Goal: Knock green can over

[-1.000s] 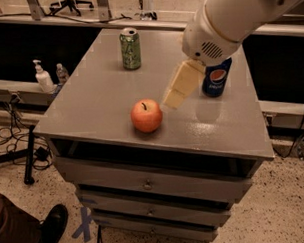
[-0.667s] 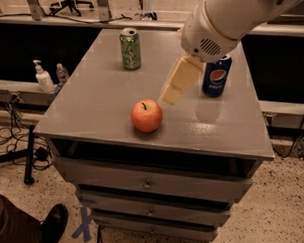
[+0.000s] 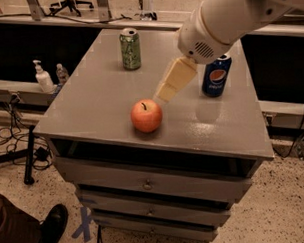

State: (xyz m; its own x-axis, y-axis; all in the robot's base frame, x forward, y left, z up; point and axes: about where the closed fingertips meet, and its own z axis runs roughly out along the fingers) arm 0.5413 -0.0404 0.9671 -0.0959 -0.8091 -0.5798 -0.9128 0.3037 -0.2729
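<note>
From my station I see the green can (image 3: 130, 49) standing upright near the far edge of the grey desk (image 3: 96, 103), left of centre, silver top up, with nothing touching it. My gripper (image 3: 166, 96) hangs over the middle of the desk, angled down and to the left from the white arm (image 3: 223, 21) that comes in from the upper right. Its cream jaws read as one tapered wedge with no gap showing between them, and they hold nothing. The tip sits just above and beside the red apple (image 3: 147, 115), which rests near the front edge; I cannot tell whether tip and apple touch. The green can is well apart from the gripper, further back and to the left. A dark blue Pepsi can (image 3: 216, 76) stands upright on the right side of the desk, partly behind the arm. Below the top, a drawer (image 3: 149, 183) front shows a small knob. Off the desk at left, a pump bottle (image 3: 43, 77) stands on a lower ledge. A dark shoe (image 3: 51, 224) shows at the bottom left on the speckled floor.
</note>
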